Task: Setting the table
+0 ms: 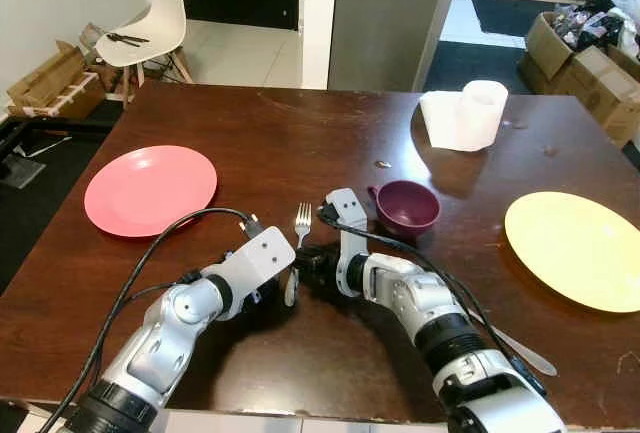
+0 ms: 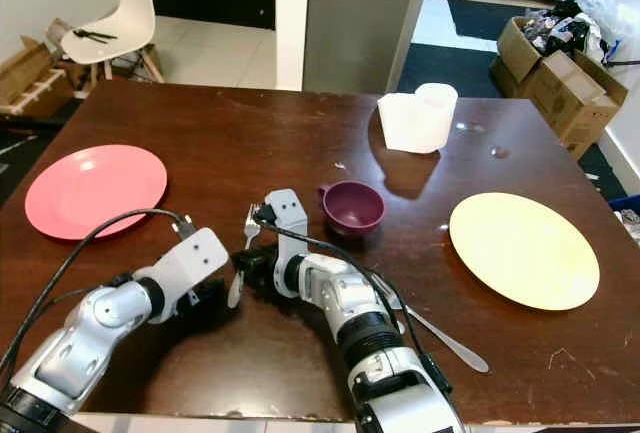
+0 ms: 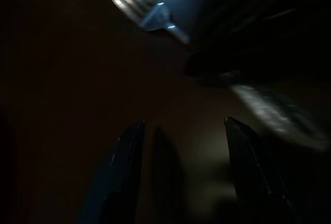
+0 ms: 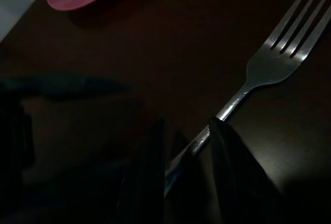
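Observation:
A silver fork (image 1: pixel 303 220) lies on the dark wooden table (image 1: pixel 300 143), tines pointing away from me. My right gripper (image 4: pixel 189 123) is low over the table's middle and partly open around the fork's handle (image 4: pixel 230 105). Its black fingers (image 4: pixel 230 172) stand apart on either side of the shaft just behind the neck. From the left, my left gripper (image 3: pixel 184 124) reaches in beside the fork's handle end; it is open and holds nothing. A pink plate (image 1: pixel 150 190) sits at the left. At the right lies a yellow plate (image 1: pixel 580 248), and a maroon cup (image 1: pixel 407 207) stands just right of the fork.
A white roll of paper towel stands at the back right of the table. Another piece of cutlery (image 2: pixel 450 343) lies near the front edge beside my right arm. Beyond the table are a white chair (image 1: pixel 150 23) and cardboard boxes (image 1: pixel 590 53).

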You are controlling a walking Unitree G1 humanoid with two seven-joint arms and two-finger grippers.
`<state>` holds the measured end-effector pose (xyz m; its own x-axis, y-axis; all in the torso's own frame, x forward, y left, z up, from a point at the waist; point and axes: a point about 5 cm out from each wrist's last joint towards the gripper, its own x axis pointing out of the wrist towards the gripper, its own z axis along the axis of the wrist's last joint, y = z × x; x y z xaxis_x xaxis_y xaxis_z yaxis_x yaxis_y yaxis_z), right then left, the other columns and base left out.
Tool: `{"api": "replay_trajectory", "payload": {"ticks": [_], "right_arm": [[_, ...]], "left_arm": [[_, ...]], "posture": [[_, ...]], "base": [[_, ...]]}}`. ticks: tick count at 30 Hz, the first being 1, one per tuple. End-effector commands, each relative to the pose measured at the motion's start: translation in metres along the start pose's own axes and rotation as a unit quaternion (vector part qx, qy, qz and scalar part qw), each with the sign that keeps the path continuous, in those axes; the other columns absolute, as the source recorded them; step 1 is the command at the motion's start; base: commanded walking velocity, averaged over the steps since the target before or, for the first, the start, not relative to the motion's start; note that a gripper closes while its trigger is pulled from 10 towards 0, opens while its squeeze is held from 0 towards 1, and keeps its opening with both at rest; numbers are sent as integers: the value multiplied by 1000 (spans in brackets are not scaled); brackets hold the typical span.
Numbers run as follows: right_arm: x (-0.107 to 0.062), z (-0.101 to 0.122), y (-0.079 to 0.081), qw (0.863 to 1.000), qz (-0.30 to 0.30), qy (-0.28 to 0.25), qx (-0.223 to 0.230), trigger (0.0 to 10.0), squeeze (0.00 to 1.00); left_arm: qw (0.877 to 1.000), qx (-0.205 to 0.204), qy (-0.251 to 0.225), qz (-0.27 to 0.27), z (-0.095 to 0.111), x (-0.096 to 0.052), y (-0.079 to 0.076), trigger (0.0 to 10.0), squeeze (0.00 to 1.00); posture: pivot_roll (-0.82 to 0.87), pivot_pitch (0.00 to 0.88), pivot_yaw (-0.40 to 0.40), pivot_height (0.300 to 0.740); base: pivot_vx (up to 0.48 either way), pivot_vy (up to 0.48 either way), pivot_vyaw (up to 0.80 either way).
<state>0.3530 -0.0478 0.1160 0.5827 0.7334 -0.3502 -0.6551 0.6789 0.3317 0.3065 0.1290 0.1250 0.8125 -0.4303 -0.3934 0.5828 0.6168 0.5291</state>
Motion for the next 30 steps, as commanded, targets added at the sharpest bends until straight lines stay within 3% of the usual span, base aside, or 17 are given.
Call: {"api": "replay_trajectory", "payload": {"ticks": [1, 9, 14, 20, 21, 23, 25, 27, 30], "right_arm": [[2, -20, -5, 999, -16, 45, 16, 10000, 0], [6, -19, -5, 998, -17, 63, -8, 10000, 0], [8, -19, -4, 997, -13, 73, -23, 10000, 0], [9, -25, -1, 991, 18, 106, -82, 10000, 0], [8, -30, -1, 983, 33, 127, -125, 10000, 0], [7, -32, -2, 980, 38, 135, -139, 10000, 0], [5, -39, -4, 967, 48, 162, -190, 10000, 0], [0, -48, -8, 949, 59, 195, -242, 10000, 0], [-4, -54, -11, 937, 65, 214, -267, 10000, 0]], "left_arm": [[999, -4, 6, -54, -4, -4, -18, 10000, 0], [989, -16, -25, -144, 6, -17, -43, 10000, 0], [987, -27, -30, -153, 9, -18, -47, 10000, 0], [983, -53, -29, -173, 11, -17, -58, 10000, 0], [981, -58, -30, -181, 13, -18, -61, 10000, 0], [981, -60, -30, -183, 13, -18, -62, 10000, 0], [980, -61, -32, -185, 14, -19, -62, 10000, 0], [982, -73, -34, -171, 13, -22, -50, 10000, 0], [984, -81, -35, -157, 11, -26, -38, 10000, 0]], "posture": [[9, 69, 39, 740], [18, 78, 30, 740], [21, 81, 27, 740], [15, 83, 27, 740], [11, 83, 28, 740], [11, 83, 28, 740], [8, 84, 29, 740], [8, 85, 29, 740], [8, 87, 28, 740]], "base": [[0, 0, 0], [0, 0, 0], [0, 0, 0], [0, 0, 0], [0, 0, 0], [0, 0, 0], [0, 0, 0], [0, 0, 0], [0, 0, 0]]}}
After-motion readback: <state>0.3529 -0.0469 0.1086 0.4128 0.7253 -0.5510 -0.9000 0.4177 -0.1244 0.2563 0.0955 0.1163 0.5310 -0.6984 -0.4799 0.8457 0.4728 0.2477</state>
